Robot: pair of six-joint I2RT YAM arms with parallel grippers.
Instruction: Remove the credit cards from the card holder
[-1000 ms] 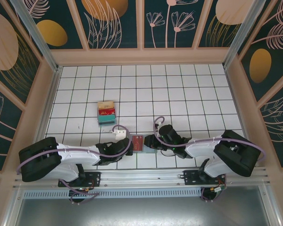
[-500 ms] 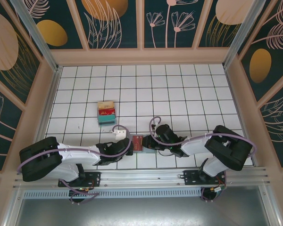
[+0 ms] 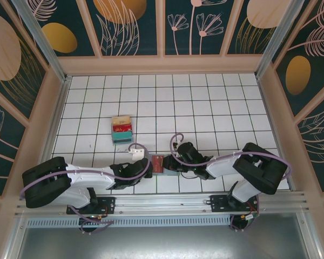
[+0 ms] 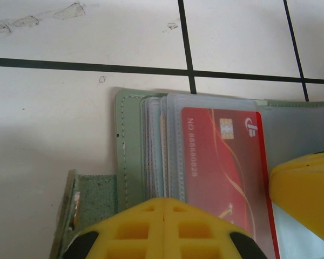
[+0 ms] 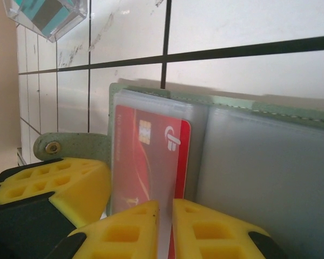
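Observation:
The grey-green card holder (image 4: pixel 127 162) lies open near the table's front edge, between both grippers (image 3: pixel 163 164). Its clear sleeves are fanned out, and a red credit card (image 4: pixel 221 162) sits in the top sleeve, one long edge sticking out. My left gripper (image 4: pixel 163 208) is shut, its yellow tips resting on the holder's near edge over the sleeves. My right gripper (image 5: pixel 166 208) comes in from the other side, jaws closed to a narrow slit around the red card's (image 5: pixel 148 156) near edge. The holder's snap tab (image 5: pixel 70 147) pokes out on the left.
A stack of tan, red and teal cards (image 3: pixel 121 129) sits on the white tiled table (image 3: pixel 205 108) behind and left of the holder; its clear case (image 5: pixel 46 13) shows in the right wrist view. Wooden walls enclose the table.
The right arm has slid left toward the holder and its jaws have narrowed on the red card. The left arm and the holder have stayed put.

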